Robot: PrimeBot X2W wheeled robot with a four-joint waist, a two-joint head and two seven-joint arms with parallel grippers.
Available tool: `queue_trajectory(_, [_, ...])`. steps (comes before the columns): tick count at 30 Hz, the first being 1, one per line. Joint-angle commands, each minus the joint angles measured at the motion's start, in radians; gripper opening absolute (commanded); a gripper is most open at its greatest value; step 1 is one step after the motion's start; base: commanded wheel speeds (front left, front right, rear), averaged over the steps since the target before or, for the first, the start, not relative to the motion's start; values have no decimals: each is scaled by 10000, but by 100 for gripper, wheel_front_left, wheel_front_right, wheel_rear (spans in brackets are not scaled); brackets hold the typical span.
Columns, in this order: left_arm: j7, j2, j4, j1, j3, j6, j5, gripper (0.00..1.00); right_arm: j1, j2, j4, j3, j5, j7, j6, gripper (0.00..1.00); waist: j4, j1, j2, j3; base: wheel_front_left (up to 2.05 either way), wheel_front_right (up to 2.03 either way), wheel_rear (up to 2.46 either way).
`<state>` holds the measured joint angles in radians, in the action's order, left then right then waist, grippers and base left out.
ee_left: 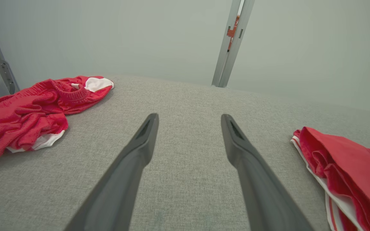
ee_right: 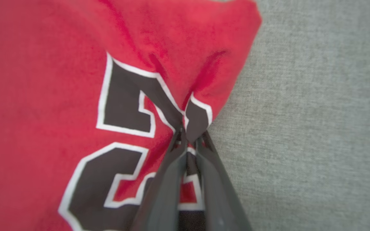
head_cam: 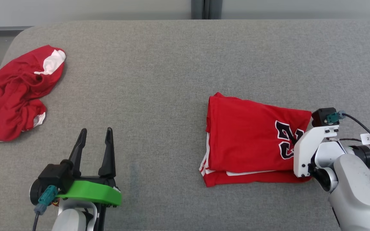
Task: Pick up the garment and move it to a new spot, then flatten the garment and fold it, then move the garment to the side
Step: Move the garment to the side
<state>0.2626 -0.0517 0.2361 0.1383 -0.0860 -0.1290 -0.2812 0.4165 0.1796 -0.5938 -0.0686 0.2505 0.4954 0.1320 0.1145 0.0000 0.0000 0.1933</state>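
Nearest me, my left gripper (head_cam: 96, 129) hovers with jaws spread over the grey fabric surface (head_cam: 172, 64). My right gripper (ee_right: 189, 140) pinches the folded red jersey (head_cam: 246, 141) at its right edge. A crumpled red garment (head_cam: 18, 93) lies far left.

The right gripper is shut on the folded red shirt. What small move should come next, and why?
Probably lift that edge slightly and slide the shirt sideways: it lies folded, and the right gripper pinches its edge, so only moving it aside seems left.

Head camera looks down on the grey fabric surface (head_cam: 172, 64), left wrist skims low across it, right wrist close over the folded red jersey (ee_right: 37, 64).
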Motion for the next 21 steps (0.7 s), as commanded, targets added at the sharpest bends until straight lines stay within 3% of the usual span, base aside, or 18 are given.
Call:
queue_trajectory(1, [26,-7,-45,208,6,-23,-42,100,-366,220,-213,-316,-149,331,-22,0,-114,0,0,113,0,0,0])
queue_trajectory(11, [26,-202,-920,726,46,-23,186,100,1593,1643,1084,-2247,-282,390,-26,0,-1308,0,0,1356,0,0,0])
queue_trajectory(21, [26,-710,-1905,1874,-541,-23,351,100,3420,2551,252,-1843,-621,-643,-23,0,-2804,0,0,2900,0,0,0])
